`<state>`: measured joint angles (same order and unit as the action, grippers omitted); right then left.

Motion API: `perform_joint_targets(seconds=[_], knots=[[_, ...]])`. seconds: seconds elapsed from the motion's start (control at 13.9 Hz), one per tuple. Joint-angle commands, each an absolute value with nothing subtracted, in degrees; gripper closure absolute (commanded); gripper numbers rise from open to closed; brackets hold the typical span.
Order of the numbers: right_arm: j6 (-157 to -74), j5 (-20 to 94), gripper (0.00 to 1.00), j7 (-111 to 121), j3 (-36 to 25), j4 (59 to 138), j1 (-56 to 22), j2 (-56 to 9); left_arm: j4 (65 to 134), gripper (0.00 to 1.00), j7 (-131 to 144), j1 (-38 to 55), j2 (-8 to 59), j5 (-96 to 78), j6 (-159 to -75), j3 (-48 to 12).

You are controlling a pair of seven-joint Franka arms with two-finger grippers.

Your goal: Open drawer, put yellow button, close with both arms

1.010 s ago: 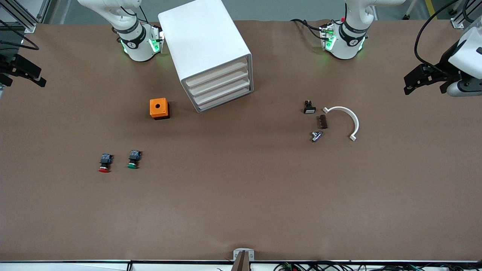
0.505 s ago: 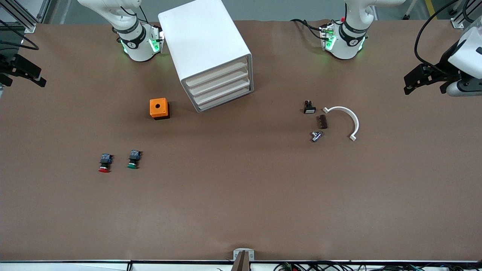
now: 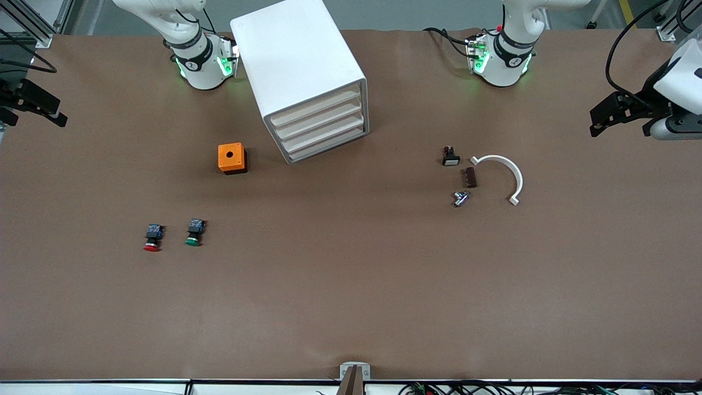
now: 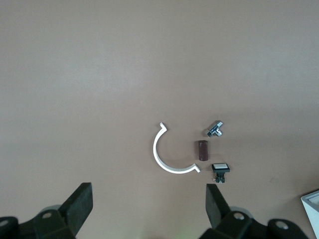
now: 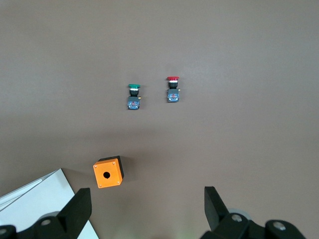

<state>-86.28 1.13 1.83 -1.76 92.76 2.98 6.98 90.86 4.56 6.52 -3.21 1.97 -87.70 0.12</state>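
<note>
The white cabinet [image 3: 296, 55] stands between the arm bases, and its uppermost drawer [image 3: 315, 107] is shut, flush with the three below it. The yellow button is not in any view. My left gripper [image 3: 610, 116] hangs open and empty over the left arm's end of the table; its wrist view shows the fingers [image 4: 79, 204] wide apart. My right gripper [image 3: 35, 105] hangs open and empty over the right arm's end; its fingers [image 5: 79, 206] are wide apart. A corner of the cabinet [image 5: 35, 199] shows in the right wrist view.
An orange box [image 3: 231, 158] with a hole sits beside the cabinet. A red-capped button [image 3: 152, 238] and a green-capped button [image 3: 193, 232] lie nearer the front camera. A white arc [image 3: 507, 173], brown block [image 3: 470, 177], metal fitting [image 3: 459, 198] and small black switch [image 3: 450, 156] lie toward the left arm's end.
Nothing has moved.
</note>
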Motion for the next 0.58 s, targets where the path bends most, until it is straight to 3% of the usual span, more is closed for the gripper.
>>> perform_joint_targets(seconds=[0.0, 0.51], knots=[[-86.84, 1.23, 0.00, 1.32, -2.02, 94.22, 2.46, 8.52, 90.70, 0.00, 3.52, 6.42, -3.43, 2.20, -86.92, 0.26], [-86.84, 1.23, 0.00, 1.32, -2.02, 94.22, 2.46, 8.44, 88.95, 0.00, 3.87, 5.89, -2.81, 2.37, -85.70, 0.53]])
